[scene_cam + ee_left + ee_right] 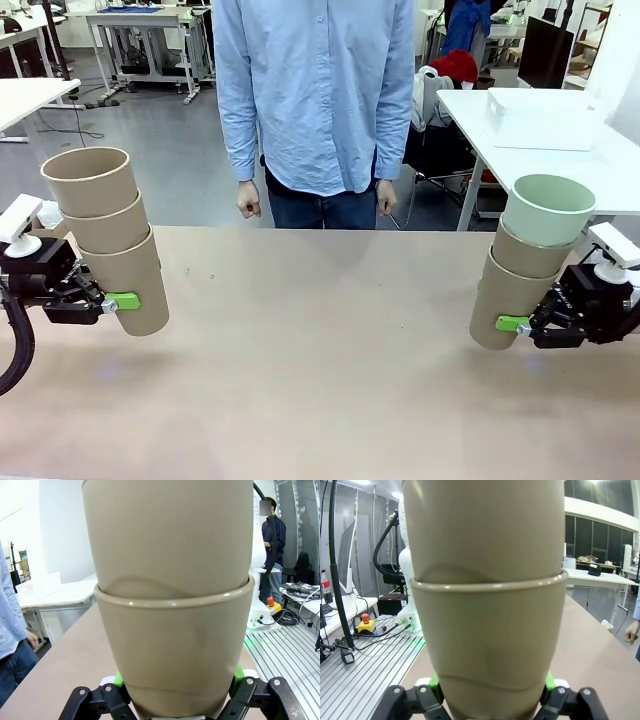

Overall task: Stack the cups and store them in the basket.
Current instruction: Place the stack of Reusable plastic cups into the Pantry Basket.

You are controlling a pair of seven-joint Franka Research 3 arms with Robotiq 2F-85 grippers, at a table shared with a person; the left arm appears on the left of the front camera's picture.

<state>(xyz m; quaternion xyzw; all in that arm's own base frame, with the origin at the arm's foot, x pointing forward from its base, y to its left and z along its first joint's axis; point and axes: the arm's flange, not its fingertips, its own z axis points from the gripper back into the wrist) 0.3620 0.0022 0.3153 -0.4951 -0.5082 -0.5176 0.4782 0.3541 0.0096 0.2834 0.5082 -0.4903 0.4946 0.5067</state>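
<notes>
the left gripper (125,300) pinches the bottom cup of a stack of three tan cups (105,235), tilted, over the surface (320,350) at 9 o'clock. the right gripper (512,323) pinches the bottom cup of a second stack (520,285) at 3 o'clock, with a green cup (547,210) on top. the basket (540,125) sits on another table (600,170) at 2 o'clock, well apart. a person (315,90) stands at 12 o'clock.

The tan cups (110,240) look matt and smooth, like plastic; the mint cup (548,208) likewise. The table (320,350) is smooth and matt. The shirt (315,90) is cloth.
</notes>
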